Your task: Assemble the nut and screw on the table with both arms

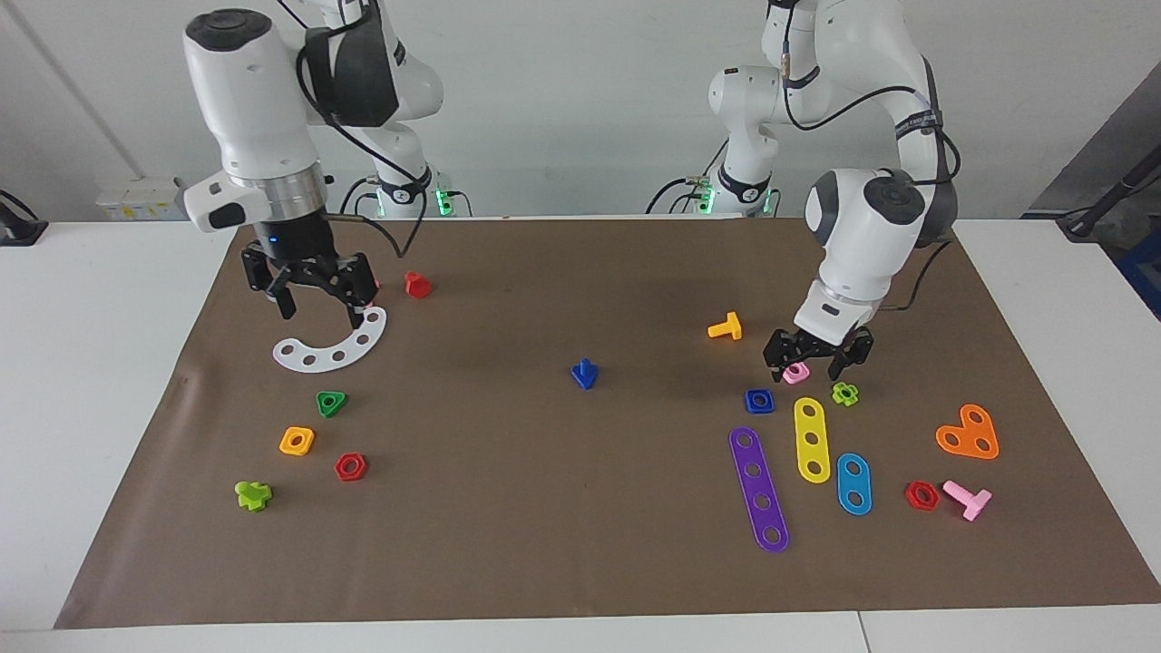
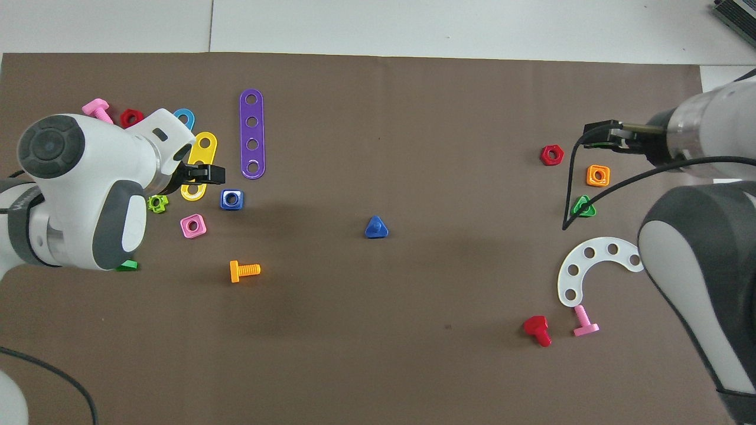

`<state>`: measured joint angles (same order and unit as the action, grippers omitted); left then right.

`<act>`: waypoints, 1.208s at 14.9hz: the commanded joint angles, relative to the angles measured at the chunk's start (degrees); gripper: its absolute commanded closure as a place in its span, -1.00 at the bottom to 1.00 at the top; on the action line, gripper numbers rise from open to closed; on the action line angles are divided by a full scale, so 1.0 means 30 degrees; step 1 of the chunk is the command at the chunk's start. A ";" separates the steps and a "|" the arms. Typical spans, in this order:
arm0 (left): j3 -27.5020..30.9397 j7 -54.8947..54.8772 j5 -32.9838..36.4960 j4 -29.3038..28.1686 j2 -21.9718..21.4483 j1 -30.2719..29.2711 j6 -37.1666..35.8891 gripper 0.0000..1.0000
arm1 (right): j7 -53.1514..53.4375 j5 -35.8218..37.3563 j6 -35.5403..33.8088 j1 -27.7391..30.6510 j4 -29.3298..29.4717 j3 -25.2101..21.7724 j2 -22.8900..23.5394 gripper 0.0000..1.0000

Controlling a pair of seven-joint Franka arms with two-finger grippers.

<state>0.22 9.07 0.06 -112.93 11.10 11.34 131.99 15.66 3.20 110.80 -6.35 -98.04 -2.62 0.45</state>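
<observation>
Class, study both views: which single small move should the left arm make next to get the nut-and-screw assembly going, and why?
Probably shift the left hand slightly onto the blue square nut: it hangs open over the yellow link just beside it, while the blue screw stands alone at mid-mat and the right hand is raised, open.

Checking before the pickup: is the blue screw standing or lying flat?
Standing: the blue screw rests on its triangular head, stem pointing up.
</observation>
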 commanded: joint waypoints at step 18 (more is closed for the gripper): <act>0.0338 0.1546 0.0301 -0.1469 0.2159 0.1172 0.2793 -0.65 | -0.3285 -0.0832 -0.7139 0.0299 0.2621 -0.2086 -0.1410 -1.00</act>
<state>0.43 12.74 0.06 -115.51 18.94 14.00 139.76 6.76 1.94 89.93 -5.70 -90.26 -8.88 -4.11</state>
